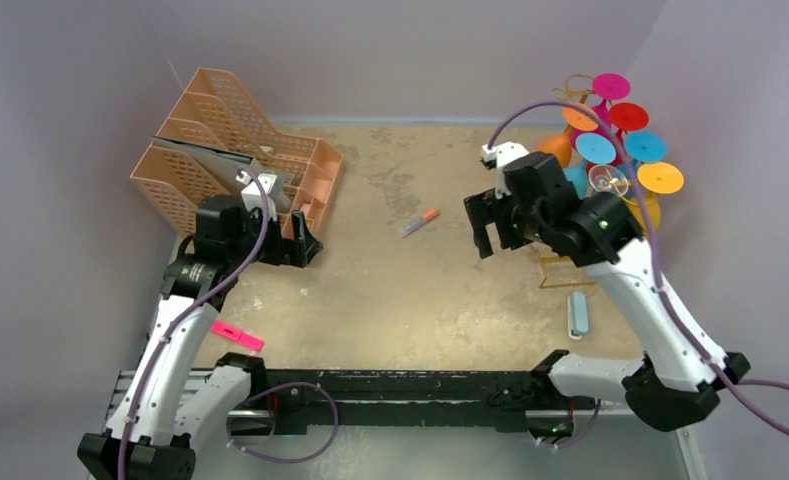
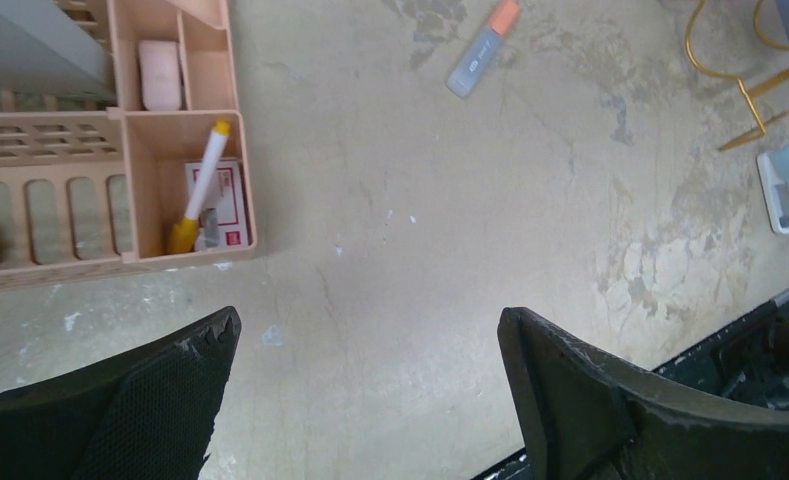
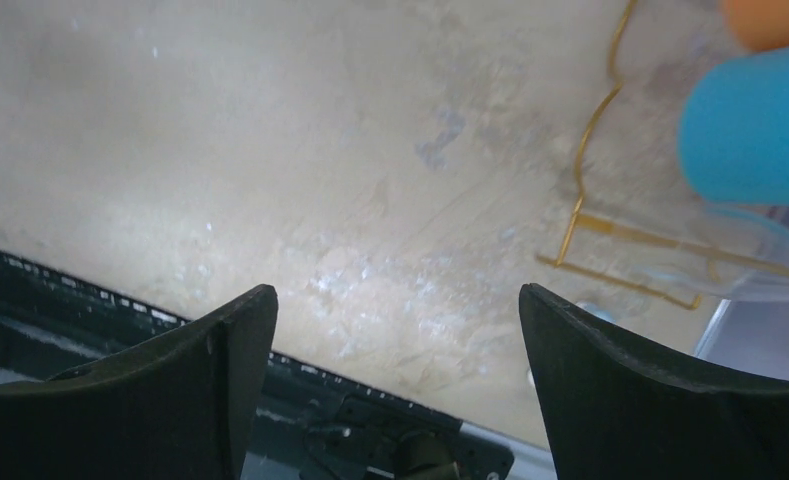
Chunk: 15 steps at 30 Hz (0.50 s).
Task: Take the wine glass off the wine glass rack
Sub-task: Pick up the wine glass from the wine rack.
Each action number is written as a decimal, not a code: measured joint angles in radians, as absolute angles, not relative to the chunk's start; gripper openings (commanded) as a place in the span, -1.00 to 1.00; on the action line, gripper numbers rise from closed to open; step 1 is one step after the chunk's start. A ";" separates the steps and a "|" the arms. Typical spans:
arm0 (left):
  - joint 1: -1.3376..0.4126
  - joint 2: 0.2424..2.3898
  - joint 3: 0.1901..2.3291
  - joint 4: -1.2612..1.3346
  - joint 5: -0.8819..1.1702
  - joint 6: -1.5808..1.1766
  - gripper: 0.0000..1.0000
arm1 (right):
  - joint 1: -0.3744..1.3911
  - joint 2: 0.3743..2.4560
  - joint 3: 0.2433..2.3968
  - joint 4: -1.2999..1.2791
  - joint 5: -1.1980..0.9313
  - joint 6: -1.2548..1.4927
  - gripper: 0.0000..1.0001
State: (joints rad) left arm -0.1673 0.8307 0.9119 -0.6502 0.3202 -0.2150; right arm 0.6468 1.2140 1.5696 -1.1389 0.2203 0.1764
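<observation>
**Approach step: both grippers open and empty, no glass taken off yet.**

The wine glass rack (image 1: 555, 268) carries several coloured glasses on its upper hooks, their round feet fanned outward; the blue wine glass (image 1: 596, 148) hangs on the rack's left side. The right gripper (image 1: 485, 232) hovers just left of the rack, jaws spread wide with nothing between them. Its wrist view shows mostly bare table, with the rack's wire base and a blue and an orange glass off to one side. The left gripper (image 2: 370, 320) sits well left of the rack beside the peach organiser (image 1: 220, 130), equally wide and empty. Judgement: the next move calls for the right gripper to swing toward the rack, close on one glass, then slide it clear of its hook without tipping the light rack.
</observation>
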 measured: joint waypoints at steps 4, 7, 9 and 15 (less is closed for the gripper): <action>-0.167 0.890 0.912 -0.655 0.363 -0.201 1.00 | 0.648 1.176 1.685 -1.139 0.291 0.135 0.70; -0.167 0.931 0.912 -0.667 0.367 -0.198 1.00 | 0.648 1.166 1.741 -1.142 0.361 0.112 0.64; -0.167 0.942 0.912 -0.676 0.373 -0.198 1.00 | 0.648 1.162 1.755 -1.148 0.407 0.101 0.58; -0.167 0.943 0.912 -0.679 0.383 -0.197 1.00 | 0.648 1.193 1.796 -1.185 0.575 0.036 0.54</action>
